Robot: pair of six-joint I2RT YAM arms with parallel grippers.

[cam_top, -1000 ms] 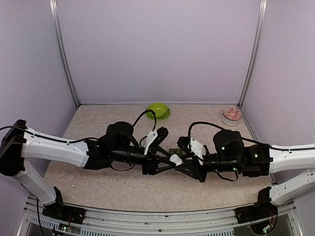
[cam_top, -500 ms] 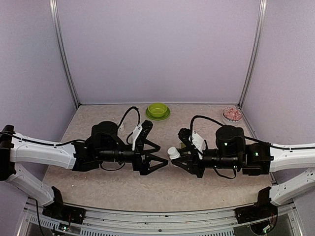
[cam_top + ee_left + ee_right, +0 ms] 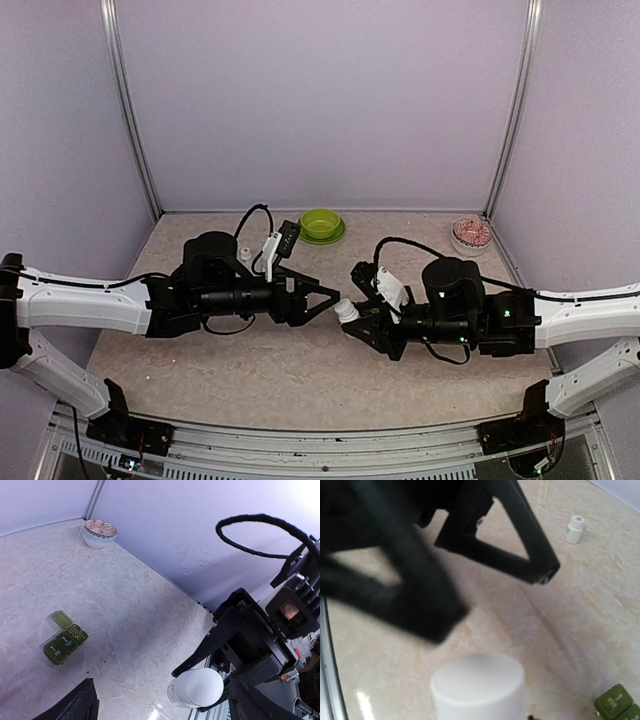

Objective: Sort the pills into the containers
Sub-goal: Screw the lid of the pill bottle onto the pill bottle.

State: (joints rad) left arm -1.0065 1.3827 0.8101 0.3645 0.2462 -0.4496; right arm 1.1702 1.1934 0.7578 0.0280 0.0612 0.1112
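Observation:
My right gripper (image 3: 350, 318) is shut on a small white bottle (image 3: 345, 310), held above the table with its closed cap toward my left gripper (image 3: 322, 300). The left gripper is open and empty, just left of the bottle and apart from it. In the left wrist view the bottle (image 3: 197, 687) sits just beyond my spread fingers (image 3: 75, 705). The dark green pill box (image 3: 65, 637) lies on the table with one lid open, and two tiny pills (image 3: 104, 661) lie beside it. The box also shows in the right wrist view (image 3: 617, 702). It is hidden in the top view.
A second small white bottle (image 3: 244, 254) stands at the back left, also seen in the right wrist view (image 3: 574, 529). A lime green bowl (image 3: 321, 224) sits at the back centre. A pink-patterned bowl (image 3: 471, 233) sits at the back right corner.
Both grippers were together at the bottle a second ago. The left gripper has let go, opened and pulled back left. The right gripper has shifted slightly left with the bottle.

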